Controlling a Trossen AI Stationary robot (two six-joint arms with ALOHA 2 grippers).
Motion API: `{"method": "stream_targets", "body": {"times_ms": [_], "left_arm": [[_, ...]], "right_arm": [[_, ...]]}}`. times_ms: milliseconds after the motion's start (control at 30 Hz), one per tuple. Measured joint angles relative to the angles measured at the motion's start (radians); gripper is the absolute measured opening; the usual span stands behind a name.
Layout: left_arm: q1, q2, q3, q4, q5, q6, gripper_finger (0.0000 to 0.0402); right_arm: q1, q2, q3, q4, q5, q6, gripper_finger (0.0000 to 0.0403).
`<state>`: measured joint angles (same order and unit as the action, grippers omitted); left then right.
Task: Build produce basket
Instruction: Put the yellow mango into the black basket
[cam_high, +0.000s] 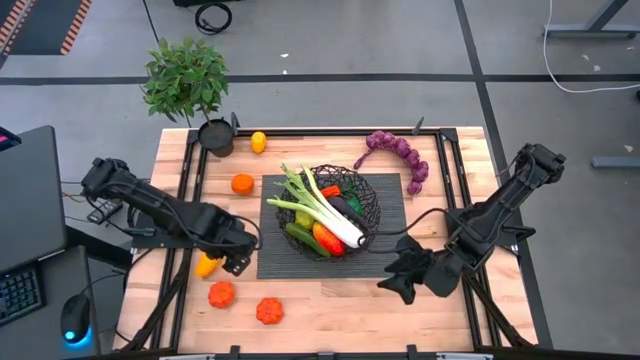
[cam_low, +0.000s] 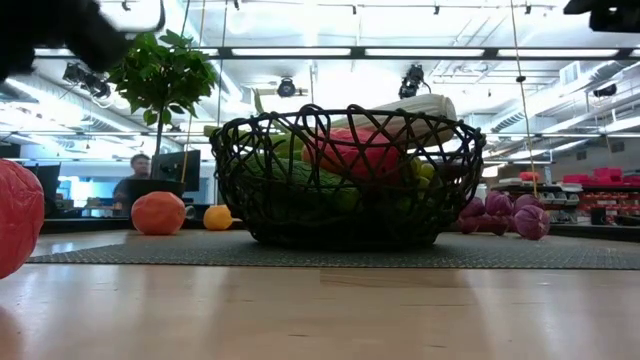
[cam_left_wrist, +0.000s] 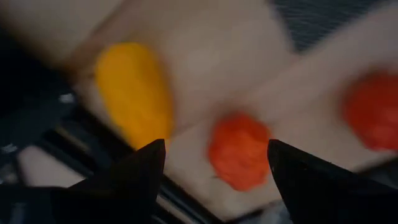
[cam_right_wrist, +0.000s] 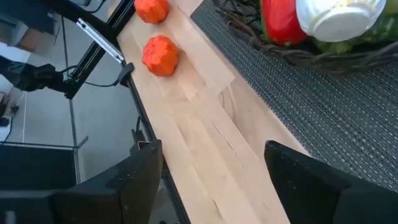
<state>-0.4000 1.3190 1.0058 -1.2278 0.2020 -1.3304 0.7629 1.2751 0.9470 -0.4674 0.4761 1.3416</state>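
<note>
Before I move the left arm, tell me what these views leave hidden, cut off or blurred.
- Left wrist view: motion blur; the yellow piece and red tomato beyond the open left claw lack sharp outlines.
- High view: the leek covers produce lower in the basket.
- Low view: the basket's lattice screens its contents; another tomato is cut by the edge.
- Right wrist view: the basket is cropped; right claw open.

Overhead, table-level, two possibly downward wrist-views.

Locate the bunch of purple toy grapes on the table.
In the high view, the bunch of purple toy grapes lies at the table's far right, just beyond the black wire-mesh basket, outside it.
</note>
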Motion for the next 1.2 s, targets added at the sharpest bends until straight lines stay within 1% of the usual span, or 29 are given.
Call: {"method": "stream_targets", "body": {"times_ms": [100,200,333,433,600,633,733,867,1000,1100,1200], "left_arm": [[0.018,0.0,-0.062,-0.018,0.018,-0.029,0.0291],[0.033,0.0,-0.143,-0.01,0.08,-0.078,0.0291],[0.048,0.0,-0.246,0.08,0.141,-0.128,0.0291],[0.05,0.0,-0.282,0.112,0.15,-0.149,0.0291],[0.05,0.0,-0.333,0.199,0.16,-0.159,0.0291],[0.05,-0.001,-0.351,0.195,0.161,-0.173,0.0291],[0.05,0.0,-0.398,0.253,0.178,-0.224,0.0291],[0.049,0.001,-0.426,0.339,0.166,-0.281,0.029],[0.069,0.003,-0.426,0.357,0.105,-0.282,0.0283],[0.086,0.003,-0.426,0.373,0.087,-0.277,0.0271],[0.088,0.003,-0.411,0.392,0.083,-0.273,0.0249]], "right_arm": [[0.015,0.0,0.0,-0.003,0.016,0.001,0.0289],[0.018,0.0,0.0,0.0,0.042,0.002,0.0289],[0.018,0.0,0.0,0.018,0.046,0.002,0.0289],[0.02,0.0,0.0,0.033,0.026,0.007,0.0289],[0.029,0.0,0.0,0.005,0.021,0.017,0.0289],[0.029,0.0,0.0,-0.003,0.021,0.018,0.0289],[0.026,0.001,0.0,-0.007,0.029,0.018,0.0289],[0.016,0.001,0.0,-0.005,0.033,0.048,0.0289],[0.015,0.001,0.0,0.004,0.031,0.055,0.0289],[0.015,0.001,0.0,0.003,0.029,0.055,0.0289],[0.01,0.001,0.0,0.003,0.029,0.051,0.0289]]}}
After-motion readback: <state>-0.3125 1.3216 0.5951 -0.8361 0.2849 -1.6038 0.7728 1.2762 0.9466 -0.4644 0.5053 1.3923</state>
